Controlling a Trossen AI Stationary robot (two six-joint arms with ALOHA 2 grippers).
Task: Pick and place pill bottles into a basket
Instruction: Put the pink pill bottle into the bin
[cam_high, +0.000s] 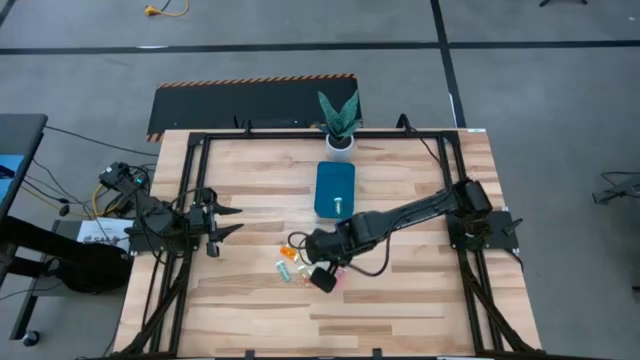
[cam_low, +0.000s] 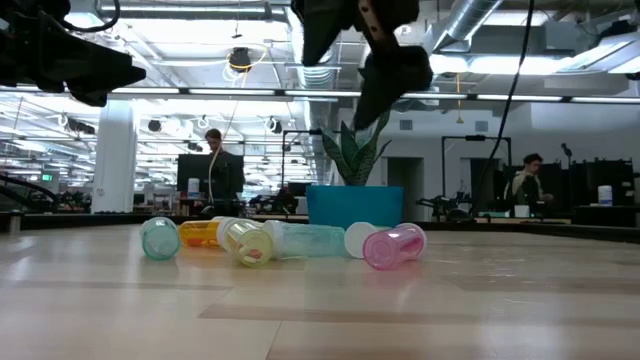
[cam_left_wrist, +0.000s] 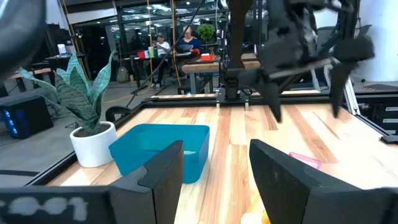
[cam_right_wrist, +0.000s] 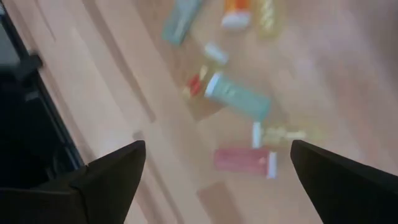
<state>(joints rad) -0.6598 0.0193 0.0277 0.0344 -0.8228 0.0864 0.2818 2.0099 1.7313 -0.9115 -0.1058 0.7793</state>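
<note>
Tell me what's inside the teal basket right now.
From above, the basket holds one small pale-capped item near its front end. The rest of its floor looks bare. Its near wall hides the inside in the low view.

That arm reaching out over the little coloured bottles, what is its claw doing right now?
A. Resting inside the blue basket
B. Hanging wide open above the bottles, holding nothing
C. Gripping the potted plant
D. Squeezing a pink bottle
B: the right gripper has its two fingers spread wide with nothing between them, and the pill bottles lie on the table below it, outside the basket.
</note>
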